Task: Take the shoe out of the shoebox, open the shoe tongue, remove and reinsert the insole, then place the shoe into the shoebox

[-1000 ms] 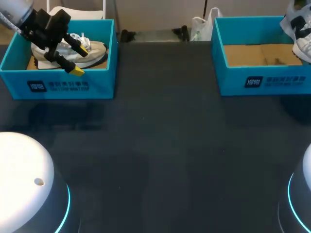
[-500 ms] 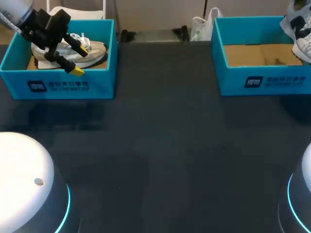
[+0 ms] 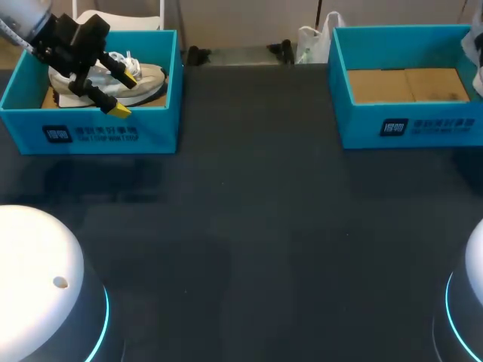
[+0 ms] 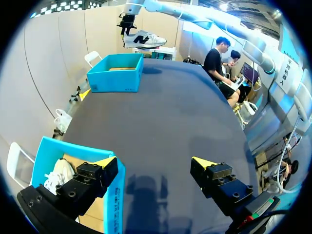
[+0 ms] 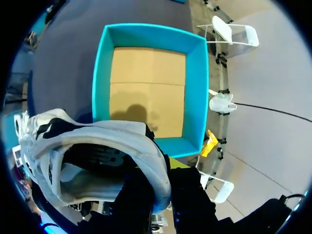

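Observation:
A beige and grey shoe (image 3: 143, 79) lies in the left blue shoebox (image 3: 98, 132). My left gripper (image 3: 126, 92) hangs open just above it, with nothing between its fingers. In the left wrist view this gripper (image 4: 153, 163) straddles the box wall (image 4: 114, 195), with the shoe (image 4: 56, 173) beside one finger. My right gripper (image 5: 158, 175) is shut on the heel rim of a white and black shoe (image 5: 92, 141), held high over the empty right shoebox (image 5: 195, 87). From the left wrist view that shoe (image 4: 141, 39) hangs above the far box (image 4: 117, 73). Only a sliver of it (image 3: 478, 72) shows in the head view.
The right shoebox (image 3: 407, 124) shows a bare cardboard floor. Dark tabletop (image 3: 249, 226) stretches between the two boxes. The two white arm bases (image 3: 38, 286) stand at the near corners.
My right arm has carried the white and black shoe to the right, almost out of the head view. The left arm and its shoe have not moved.

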Tool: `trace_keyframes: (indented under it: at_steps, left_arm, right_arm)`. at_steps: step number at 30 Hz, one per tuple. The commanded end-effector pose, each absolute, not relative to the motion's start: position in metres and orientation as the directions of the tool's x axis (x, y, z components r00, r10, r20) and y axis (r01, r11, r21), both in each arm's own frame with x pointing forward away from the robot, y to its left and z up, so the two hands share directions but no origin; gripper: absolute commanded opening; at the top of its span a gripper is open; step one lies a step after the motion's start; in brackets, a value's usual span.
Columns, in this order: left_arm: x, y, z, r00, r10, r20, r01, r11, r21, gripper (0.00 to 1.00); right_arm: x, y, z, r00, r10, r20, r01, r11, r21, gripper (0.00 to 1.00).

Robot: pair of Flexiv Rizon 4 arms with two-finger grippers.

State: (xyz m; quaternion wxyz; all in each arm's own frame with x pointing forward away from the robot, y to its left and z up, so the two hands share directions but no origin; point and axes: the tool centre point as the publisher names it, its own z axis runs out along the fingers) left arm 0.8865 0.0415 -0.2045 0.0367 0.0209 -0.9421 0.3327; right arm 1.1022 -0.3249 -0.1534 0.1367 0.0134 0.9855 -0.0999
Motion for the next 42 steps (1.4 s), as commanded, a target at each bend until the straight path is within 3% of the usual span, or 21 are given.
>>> trace_keyframes:
  at_steps: [1, 9, 19, 29, 36, 42]
  left_arm:
    - [0.887, 0.042, -0.204, -0.996, -0.013, 0.084, -0.063, 0.779, -0.623, 1.0]
    - [0.887, 0.042, -0.204, -0.996, -0.013, 0.084, -0.063, 0.779, -0.623, 1.0]
    - [0.887, 0.042, -0.204, -0.996, -0.013, 0.084, -0.063, 0.779, -0.623, 1.0]
    - [0.887, 0.042, -0.204, -0.996, -0.013, 0.084, -0.063, 0.779, -0.623, 1.0]
    - [0.887, 0.042, -0.204, -0.996, -0.013, 0.084, -0.063, 0.779, -0.623, 1.0]
    - [0.887, 0.042, -0.204, -0.996, -0.013, 0.084, -0.063, 0.779, -0.623, 1.0]
  right_arm:
    - [1.097, -0.336, -0.159, -0.96, 0.049, -0.276, 0.102, 0.978, -0.182, 0.0]
    - [1.09, -0.347, -0.153, -0.904, 0.308, -0.296, 0.375, 0.904, -0.204, 0.0]
    - [1.077, -0.356, -0.144, -0.587, 0.745, -0.316, 0.786, 0.618, -0.005, 0.0]
    - [1.075, -0.353, -0.147, -0.397, 0.86, -0.32, 0.907, 0.42, 0.006, 0.0]
    - [1.056, -0.36, -0.144, -0.132, 0.921, -0.367, 0.987, 0.156, 0.035, 0.0]
    - [1.045, -0.359, -0.145, 0.016, 0.935, -0.354, 1.0, -0.011, 0.017, 0.0]
